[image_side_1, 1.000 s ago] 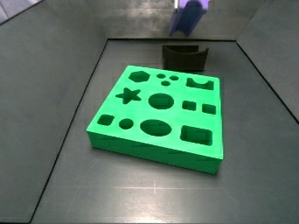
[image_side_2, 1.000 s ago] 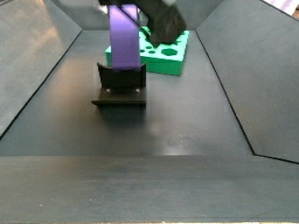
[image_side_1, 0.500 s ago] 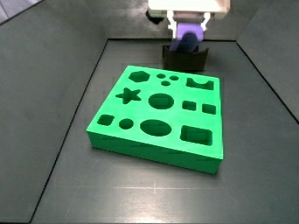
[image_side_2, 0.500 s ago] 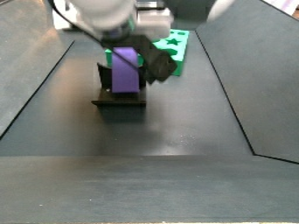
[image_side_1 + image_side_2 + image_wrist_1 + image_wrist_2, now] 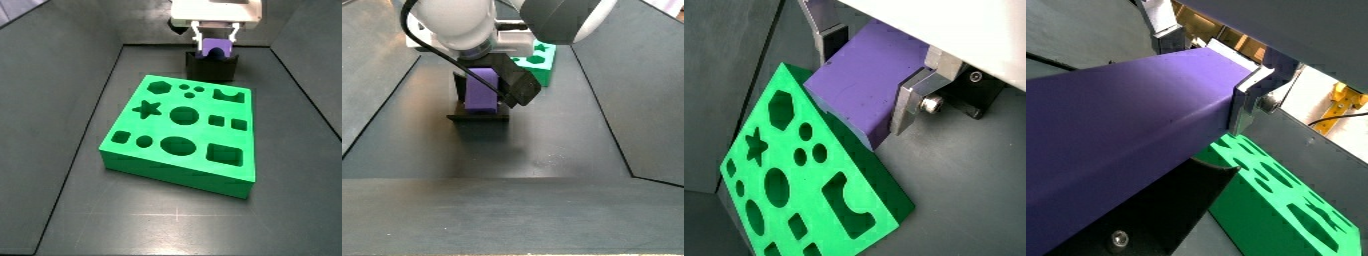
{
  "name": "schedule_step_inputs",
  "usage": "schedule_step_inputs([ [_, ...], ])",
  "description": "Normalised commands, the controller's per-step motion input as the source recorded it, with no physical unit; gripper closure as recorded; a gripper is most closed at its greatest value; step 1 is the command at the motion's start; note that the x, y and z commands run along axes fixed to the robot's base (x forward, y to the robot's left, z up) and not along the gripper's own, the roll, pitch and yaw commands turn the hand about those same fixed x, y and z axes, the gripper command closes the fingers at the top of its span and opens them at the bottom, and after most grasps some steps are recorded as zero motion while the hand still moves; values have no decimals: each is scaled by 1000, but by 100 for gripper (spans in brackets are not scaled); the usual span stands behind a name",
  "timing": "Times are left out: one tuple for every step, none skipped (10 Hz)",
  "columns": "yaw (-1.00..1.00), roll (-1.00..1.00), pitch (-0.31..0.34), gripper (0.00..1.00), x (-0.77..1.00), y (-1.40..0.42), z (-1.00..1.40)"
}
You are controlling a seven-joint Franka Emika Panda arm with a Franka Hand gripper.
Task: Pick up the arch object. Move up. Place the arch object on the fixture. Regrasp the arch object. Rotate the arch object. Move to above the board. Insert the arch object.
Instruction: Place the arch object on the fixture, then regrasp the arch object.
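Gripper [image 5: 217,43] sits low over the fixture [image 5: 211,68] at the far end of the floor, its 2 fingers closed on the arch object [image 5: 217,45]. In both wrist views the purple block fills the gap between the silver plates: 1 finger [image 5: 926,92] presses flat against its side in a wrist view, and in a wrist view the finger [image 5: 1256,92] lies against the block's [image 5: 1120,120] long face, with no daylight between plate and purple.

Directly beneath the gripper [image 5: 486,88] in a side view, the arch object [image 5: 480,90] stands on the dark fixture [image 5: 478,113], its lower end down at the fixture's bottom ledge; whether it is seated in the dip or only touching it cannot be told, since the gripper body covers part of the joint. In a side view only a small purple patch shows between the white gripper housing and the fixture.

Just in front of the gripper in that side view lies the board [image 5: 181,130], a green slab flat on the floor with star, round, oval and square recesses and an arch notch near its far right corner. It is near the fixture but apart from it. Both wrist views show the board [image 5: 804,180] beside and below the held piece, its green edge [image 5: 1280,190] next to the fixture's dark surface [image 5: 1146,215].
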Motion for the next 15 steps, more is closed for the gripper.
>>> schedule_step_inputs([
  [0,0,0,0,0,0,0],
  [29,3,64,0,0,0,1000],
  [32,6,68,0,-10,0,1000],
  [21,10,64,0,-19,4,1000],
  [12,10,63,0,-24,5,1000],
  [-3,10,58,0,-28,8,1000],
  [-12,10,55,0,-29,12,811],
  [-18,12,50,0,-27,13,613],
  [-19,12,47,0,-24,12,481],
  [-23,8,44,0,-17,14,217],
  [23,1000,44,0,144,-693,778],
  [23,1000,44,0,141,-650,716],
  [23,1000,42,0,96,-561,640],
  [23,1000,37,0,12,-227,313],
  [23,1000,37,0,-5,-117,164],
])
